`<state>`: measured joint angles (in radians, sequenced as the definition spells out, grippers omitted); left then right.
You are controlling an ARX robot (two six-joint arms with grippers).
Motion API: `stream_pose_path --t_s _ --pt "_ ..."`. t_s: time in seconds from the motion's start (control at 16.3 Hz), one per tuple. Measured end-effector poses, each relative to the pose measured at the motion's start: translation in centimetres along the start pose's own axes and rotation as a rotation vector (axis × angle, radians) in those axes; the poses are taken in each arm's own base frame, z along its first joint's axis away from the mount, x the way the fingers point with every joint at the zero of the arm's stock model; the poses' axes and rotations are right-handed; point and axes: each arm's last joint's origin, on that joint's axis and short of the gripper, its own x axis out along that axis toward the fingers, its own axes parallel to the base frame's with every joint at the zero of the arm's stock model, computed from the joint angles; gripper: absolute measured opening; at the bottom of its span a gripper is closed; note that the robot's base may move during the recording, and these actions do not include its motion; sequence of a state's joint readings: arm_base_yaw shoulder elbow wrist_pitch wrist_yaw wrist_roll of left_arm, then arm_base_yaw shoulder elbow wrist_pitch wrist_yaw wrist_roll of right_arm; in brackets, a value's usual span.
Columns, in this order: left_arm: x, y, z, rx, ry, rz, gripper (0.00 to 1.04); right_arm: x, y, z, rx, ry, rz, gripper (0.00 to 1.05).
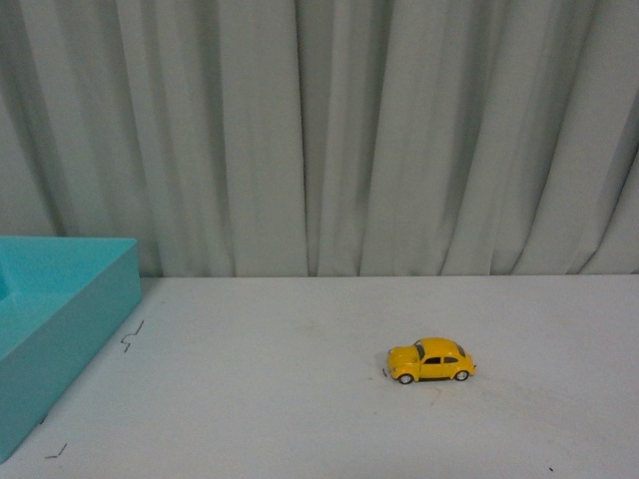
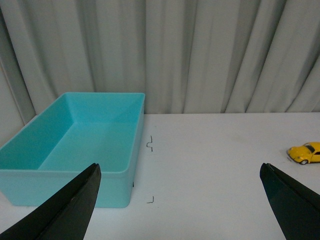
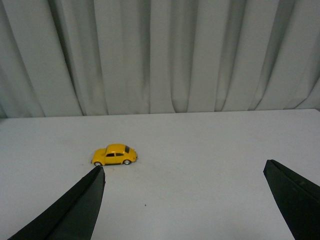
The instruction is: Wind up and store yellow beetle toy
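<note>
Nearest you, the left pincer (image 2: 179, 166) and right pincer (image 3: 184, 165) both gape wide, holding nothing. Your yellow beetle toy (image 1: 431, 361) stands on its wheels on the white worktop (image 1: 250, 409), well right of the teal bin (image 1: 70, 309).

Cropped at the edges
My front view clips the turquoise bin (image 1: 70, 329) on its left; my left wrist view cuts off the yellow beetle toy (image 2: 304, 152) at its rear.
</note>
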<state>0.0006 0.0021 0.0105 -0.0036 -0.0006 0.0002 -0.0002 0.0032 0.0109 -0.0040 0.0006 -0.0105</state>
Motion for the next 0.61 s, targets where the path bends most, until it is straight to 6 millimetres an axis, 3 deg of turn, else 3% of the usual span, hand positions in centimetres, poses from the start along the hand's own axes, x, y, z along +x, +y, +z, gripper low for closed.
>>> stream_pose_path --t_s 0.61 --pt "0.00 0.00 0.01 0.000 -0.001 0.000 0.98 0.00 0.00 0.03 0.000 -0.003 0.000 0.98"
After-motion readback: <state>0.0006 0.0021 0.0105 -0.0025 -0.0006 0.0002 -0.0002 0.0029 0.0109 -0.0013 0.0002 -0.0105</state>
